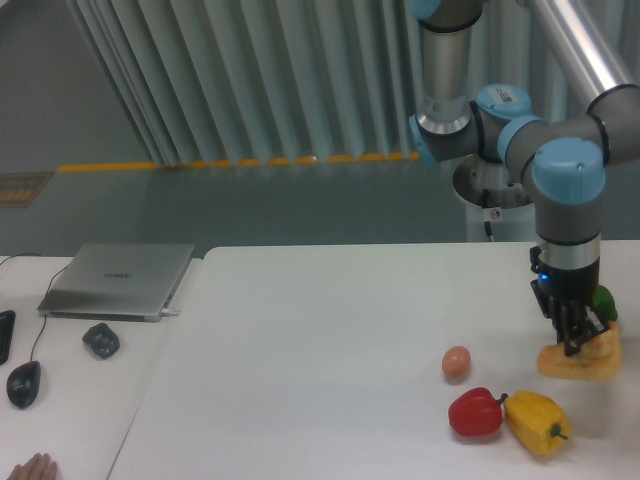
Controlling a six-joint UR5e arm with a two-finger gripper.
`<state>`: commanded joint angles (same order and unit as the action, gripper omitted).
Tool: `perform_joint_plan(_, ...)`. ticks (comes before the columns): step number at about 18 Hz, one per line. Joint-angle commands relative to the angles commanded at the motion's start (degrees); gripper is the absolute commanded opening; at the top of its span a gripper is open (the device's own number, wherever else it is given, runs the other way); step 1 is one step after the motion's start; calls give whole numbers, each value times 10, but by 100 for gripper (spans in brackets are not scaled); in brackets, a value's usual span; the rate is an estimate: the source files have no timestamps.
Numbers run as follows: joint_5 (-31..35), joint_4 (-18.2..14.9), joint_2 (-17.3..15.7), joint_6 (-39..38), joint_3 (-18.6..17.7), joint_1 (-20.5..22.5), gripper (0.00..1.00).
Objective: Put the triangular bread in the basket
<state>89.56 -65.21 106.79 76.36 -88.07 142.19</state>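
The end effector (578, 341) grips the triangular bread (580, 360) above the yellow pepper (536, 423), red pepper (474, 413) and egg (456, 362).

Green object (603, 301) behind the arm

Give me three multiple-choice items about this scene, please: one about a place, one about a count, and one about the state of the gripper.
1. Where does the egg lie?
A. To the left of the red bell pepper and further back on the table
B. On the laptop
C. Beside the computer mouse

2. How many bell peppers lie together at the front of the white table?
A. One
B. Two
C. Four

3. What is the state of the gripper?
A. Open above the egg
B. Shut on the yellow bell pepper
C. Shut on the triangular bread

Answers:
1 A, the egg sits just up and left of the red pepper.
2 B, one red and one yellow bell pepper lie side by side.
3 C, the fingers pinch the bread's upper edge.
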Motion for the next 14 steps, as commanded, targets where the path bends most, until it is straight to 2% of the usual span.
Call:
perform_joint_plan(4,-7,-10,-10,95,11,50,14)
perform_joint_plan(12,-13,-27,-18,254,11,133,15)
perform_joint_plan(13,-13,-27,-20,277,11,142,16)
perform_joint_plan(14,-15,-26,-20,295,11,154,21)
